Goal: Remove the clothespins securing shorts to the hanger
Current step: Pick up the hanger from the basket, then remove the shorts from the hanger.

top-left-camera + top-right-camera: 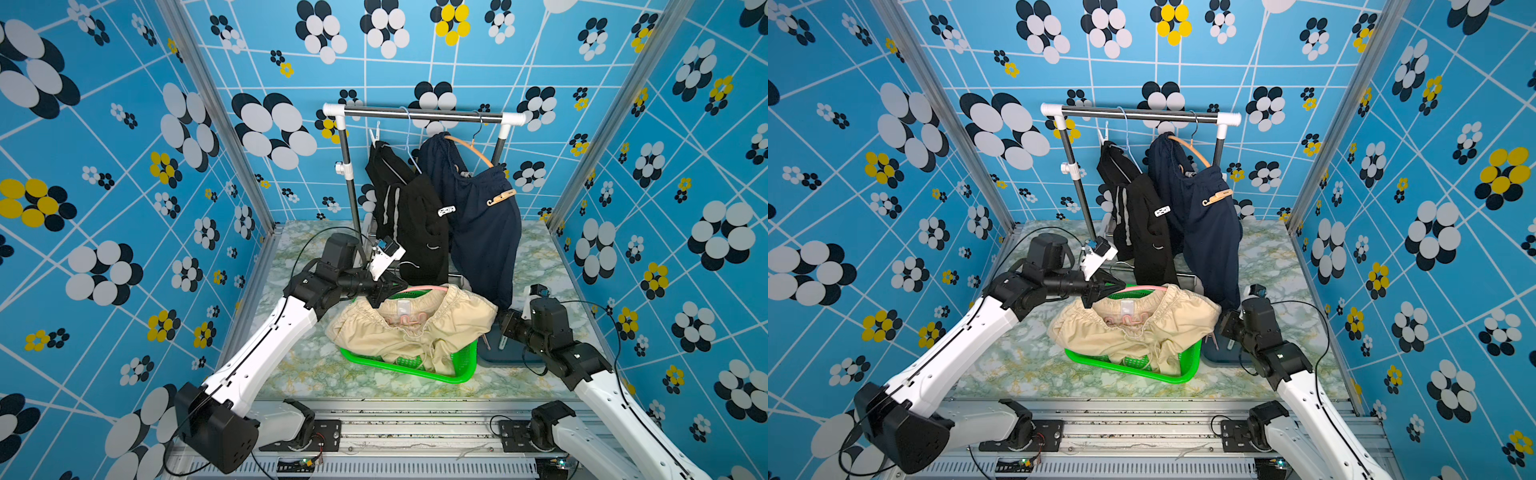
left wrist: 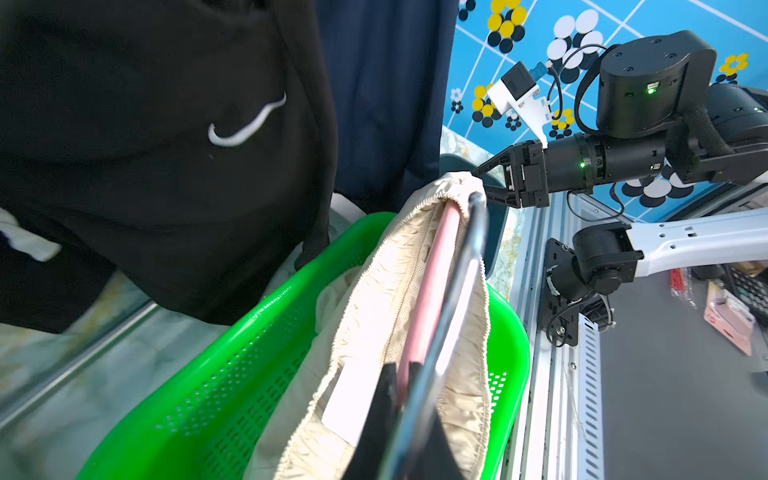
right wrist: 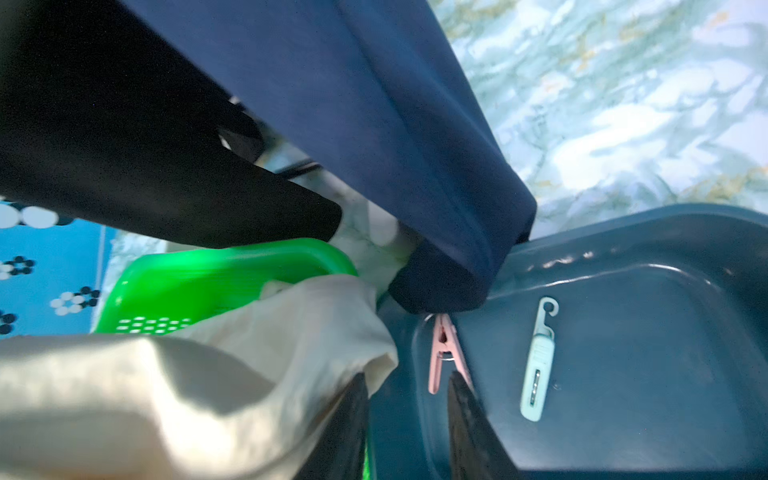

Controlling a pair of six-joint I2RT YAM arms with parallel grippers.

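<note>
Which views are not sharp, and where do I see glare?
Both top views: sharp, evenly lit. Left wrist view: the near hanger hook is out of focus. Right wrist view: soft all over, with glare on the basket rim.

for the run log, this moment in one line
left gripper: shut on pink hanger | right gripper: open by tray | beige shorts: over green basket

Your green basket (image 2: 249, 332) is glossy perforated plastic. The beige shorts (image 1: 374, 328) are matt, crinkled cloth; the black shorts (image 1: 419, 224) and navy shorts (image 1: 482, 232) are soft, matt fabric. The pink hanger (image 2: 432, 282) looks smooth, the tan hanger (image 1: 471, 148) wooden. The rack bar (image 1: 424, 113) is shiny metal. The dark tray (image 3: 644, 353) is smooth plastic, like the pink clothespin (image 3: 442, 357) and mint clothespin (image 3: 539, 365).
</note>
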